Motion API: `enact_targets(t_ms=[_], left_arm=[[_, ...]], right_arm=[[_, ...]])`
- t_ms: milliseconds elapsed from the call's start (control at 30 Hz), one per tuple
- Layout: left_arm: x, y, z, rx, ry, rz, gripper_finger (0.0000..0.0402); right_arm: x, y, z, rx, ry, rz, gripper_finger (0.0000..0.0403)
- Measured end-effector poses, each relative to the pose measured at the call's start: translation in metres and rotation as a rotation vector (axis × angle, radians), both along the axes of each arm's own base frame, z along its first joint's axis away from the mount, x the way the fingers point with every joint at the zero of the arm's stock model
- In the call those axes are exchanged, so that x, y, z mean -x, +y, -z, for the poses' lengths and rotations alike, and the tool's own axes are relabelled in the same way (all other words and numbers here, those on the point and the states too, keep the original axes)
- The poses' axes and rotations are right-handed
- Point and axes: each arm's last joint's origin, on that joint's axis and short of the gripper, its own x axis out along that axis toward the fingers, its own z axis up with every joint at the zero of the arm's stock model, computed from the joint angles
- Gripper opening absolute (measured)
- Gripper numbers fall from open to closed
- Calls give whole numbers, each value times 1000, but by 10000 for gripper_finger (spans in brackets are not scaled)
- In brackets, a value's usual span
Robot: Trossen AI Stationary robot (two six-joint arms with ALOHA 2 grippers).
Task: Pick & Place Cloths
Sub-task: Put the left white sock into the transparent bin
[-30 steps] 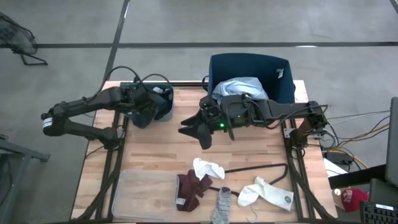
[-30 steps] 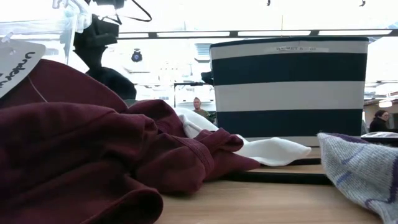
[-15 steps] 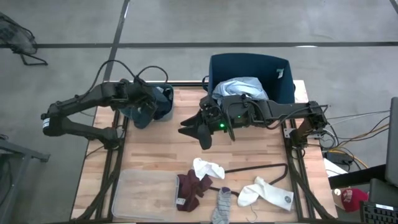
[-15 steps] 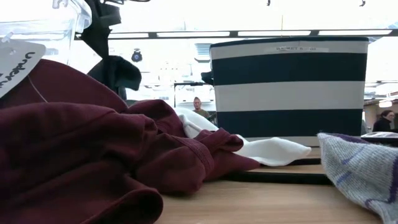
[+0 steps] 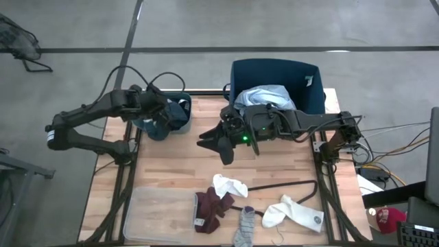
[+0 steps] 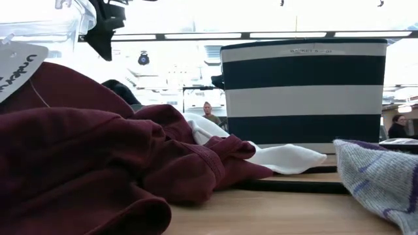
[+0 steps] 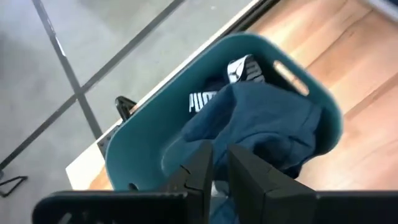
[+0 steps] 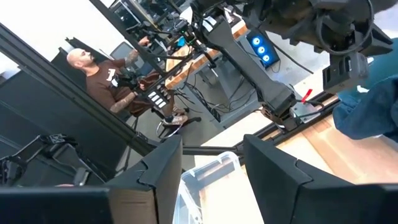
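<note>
Left gripper point(image 5: 159, 122) at the far left corner, fingers pinched on the dark navy clothes point(image 7: 261, 121) over the teal bin point(image 7: 134, 146) — advise releasing only once the cloth hangs fully inside. Right gripper point(image 5: 218, 144) waits mid-desk, fingers apart — empty.

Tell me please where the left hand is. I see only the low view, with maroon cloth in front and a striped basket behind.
Observer: The left hand hangs over a teal bin at the table's back left corner.
Operator: Is something inside this bin?
Observer: Yes, a dark navy cloth lies in it, under the hand.
Operator: And the right hand?
Observer: The right hand hovers over the middle of the table, open and holding nothing. Your striped basket has a light blue shirt inside.
</note>
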Motion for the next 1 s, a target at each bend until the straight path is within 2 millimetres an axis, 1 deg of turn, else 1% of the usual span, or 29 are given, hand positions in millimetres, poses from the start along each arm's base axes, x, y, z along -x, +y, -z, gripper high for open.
enact_targets(t_ms=[233,367,467,667,833,933,1000], left_arm=[[3,-2,-20,10,-132,-54,53],[3,-9,-39,66,-310,-29,53],[-2,-16,-50,85,-448,52,53],[-18,-36,-73,132,-729,307,53],[-28,-53,-92,122,-929,453,53],[-30,-62,-99,115,-987,546,53],[-31,-67,-101,127,-1014,568,53]], right_arm=[[0,0,0,0,0,0,154],[0,0,0,5,-1,1,147],[0,-1,0,6,-1,3,141],[0,-1,0,57,-3,-8,132],[0,0,6,72,39,-13,122],[0,1,9,90,64,-22,111],[1,4,10,113,64,-35,102]])
